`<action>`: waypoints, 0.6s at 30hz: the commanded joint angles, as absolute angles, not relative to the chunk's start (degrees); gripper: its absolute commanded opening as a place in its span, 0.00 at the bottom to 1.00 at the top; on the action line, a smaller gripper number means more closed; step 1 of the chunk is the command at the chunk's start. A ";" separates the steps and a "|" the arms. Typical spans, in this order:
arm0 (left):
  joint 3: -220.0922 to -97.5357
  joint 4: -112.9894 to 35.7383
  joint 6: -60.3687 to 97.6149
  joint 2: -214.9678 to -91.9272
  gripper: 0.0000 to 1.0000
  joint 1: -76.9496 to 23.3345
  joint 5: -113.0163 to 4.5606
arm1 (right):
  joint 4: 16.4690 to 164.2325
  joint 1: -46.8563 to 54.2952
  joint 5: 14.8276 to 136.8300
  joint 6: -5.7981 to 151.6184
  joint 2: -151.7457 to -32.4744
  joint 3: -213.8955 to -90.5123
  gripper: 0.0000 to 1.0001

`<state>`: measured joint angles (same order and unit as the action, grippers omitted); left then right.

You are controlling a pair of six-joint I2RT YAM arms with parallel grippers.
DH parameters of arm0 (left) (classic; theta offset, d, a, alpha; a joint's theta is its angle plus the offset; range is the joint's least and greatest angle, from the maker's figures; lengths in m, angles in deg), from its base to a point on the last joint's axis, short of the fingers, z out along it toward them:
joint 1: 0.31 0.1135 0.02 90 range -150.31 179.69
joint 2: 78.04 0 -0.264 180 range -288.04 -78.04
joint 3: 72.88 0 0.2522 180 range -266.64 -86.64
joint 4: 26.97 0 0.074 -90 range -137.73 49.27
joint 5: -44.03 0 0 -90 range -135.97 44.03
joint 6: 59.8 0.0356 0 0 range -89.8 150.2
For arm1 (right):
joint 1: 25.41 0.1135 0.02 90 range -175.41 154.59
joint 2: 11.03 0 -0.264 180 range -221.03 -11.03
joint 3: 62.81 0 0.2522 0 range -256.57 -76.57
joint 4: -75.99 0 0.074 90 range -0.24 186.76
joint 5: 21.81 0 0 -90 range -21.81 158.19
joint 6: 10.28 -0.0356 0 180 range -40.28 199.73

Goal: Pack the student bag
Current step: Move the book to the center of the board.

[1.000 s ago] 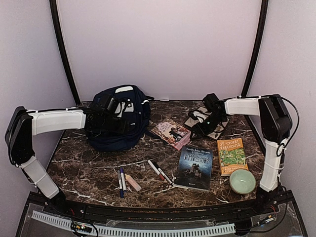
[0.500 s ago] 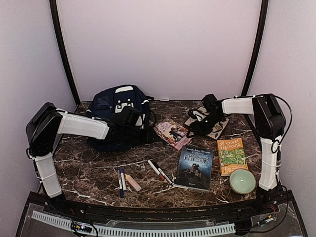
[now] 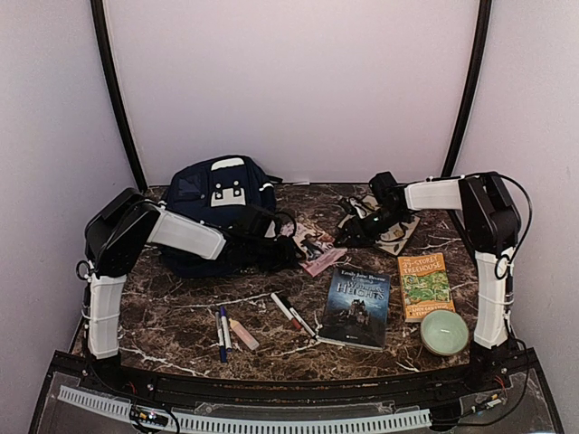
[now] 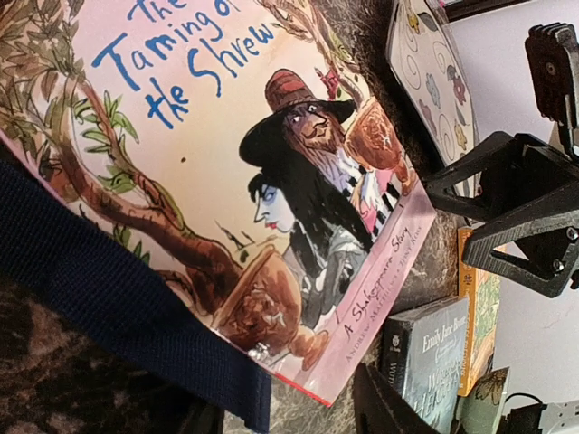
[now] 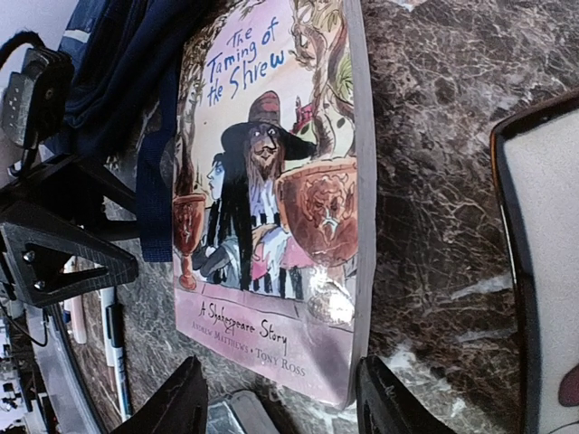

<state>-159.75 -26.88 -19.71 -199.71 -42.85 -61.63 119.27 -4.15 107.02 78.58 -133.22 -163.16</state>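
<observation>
Navy student bag (image 3: 217, 194) sits back-left on the desk (image 3: 163, 316), its strap (image 4: 118, 280) alongside the pink book (image 5: 271, 208). Left tool (image 3: 282, 247) and right tool (image 5: 282, 398), both apart, crowd that book. They may collide or snag the strap.

Looking at a robotics lab test booth. Plain pale walls (image 3: 289, 81) are boxing in a marble-pattern tabletop (image 3: 172, 307), with black poles (image 3: 113, 90) running up the back corners. Two white arms (image 3: 185, 233) are sitting bolted at the near edge, a cable strip (image 3: 271, 421) running along the front. Student bag (image 3: 217, 194), books (image 3: 360, 306) and markers (image 3: 222, 330) are lying spread out.
</observation>
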 commanded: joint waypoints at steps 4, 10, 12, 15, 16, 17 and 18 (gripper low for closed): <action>-159.68 -28.37 -25.51 -200.75 0.51 -42.89 -58.69 | 116.84 -4.31 113.02 77.70 -134.04 -162.93 0.52; -159.82 -29.25 -25.63 -200.96 0.51 -42.85 -57.69 | 116.20 -4.31 117.17 76.86 -134.39 -162.75 0.45; -159.62 -29.01 -25.53 -201.00 0.50 -42.87 -57.50 | 116.02 -4.26 117.89 76.73 -134.58 -162.70 0.45; -159.20 -28.87 -25.13 -201.00 0.50 -42.85 -57.28 | 115.54 -4.23 112.82 76.45 -134.54 -162.48 0.46; -159.05 -28.82 -25.09 -201.00 0.50 -42.86 -57.22 | 115.41 -4.27 112.01 76.56 -134.56 -162.30 0.47; -158.87 -28.66 -25.20 -200.95 0.50 -42.89 -57.40 | 115.68 -4.28 110.61 76.49 -134.62 -162.39 0.49; -158.66 -28.70 -25.29 -200.99 0.50 -42.85 -57.35 | 115.95 -4.31 108.84 76.17 -134.61 -162.43 0.50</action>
